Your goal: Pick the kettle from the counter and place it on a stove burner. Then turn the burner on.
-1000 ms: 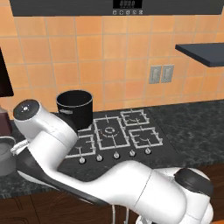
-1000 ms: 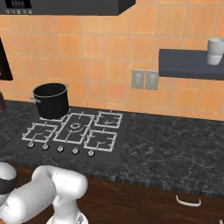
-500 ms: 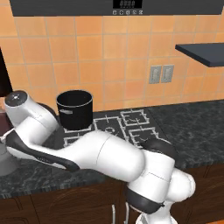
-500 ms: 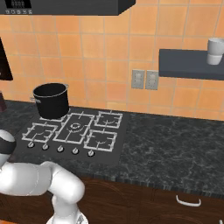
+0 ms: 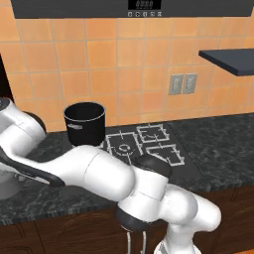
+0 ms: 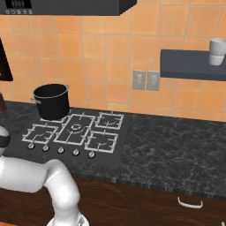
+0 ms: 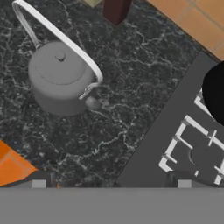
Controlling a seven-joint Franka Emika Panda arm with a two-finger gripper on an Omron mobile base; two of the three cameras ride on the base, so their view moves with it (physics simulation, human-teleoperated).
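Seen from the hand camera, left to right: small squat grey metal kettle [image 7: 59, 81] with thin arched handle, upright on the dark marbled stone bench [image 7: 127, 78], short spout pointing toward the cooktop. Beyond it, at the top edge, a dark red-brown block [image 7: 116, 9], too cropped to identify. Further right, the black cooktop with white burner grates [image 7: 192, 144], well apart from the kettle, bare bench between them. At the far right edge, the rounded side of the tall black cylindrical pot [image 7: 215, 94].

End effector [image 7: 111, 183] hanging over the bench nearer than the kettle, dark fingertips [image 7: 39, 180] spread to full width, nothing between them, touching nothing.

From the left base camera: white arm swung across to the far left, a grey rounded shape [image 5: 7, 182] low at the left edge of the bench, partly hidden behind the arm. Pot standing on the rear left burner. To the right, two grey wall outlets [image 5: 181, 84] on orange tiles, then a dark wall shelf [image 5: 230, 59].

From the right base camera: a white cup [image 6: 217, 51] on that shelf.
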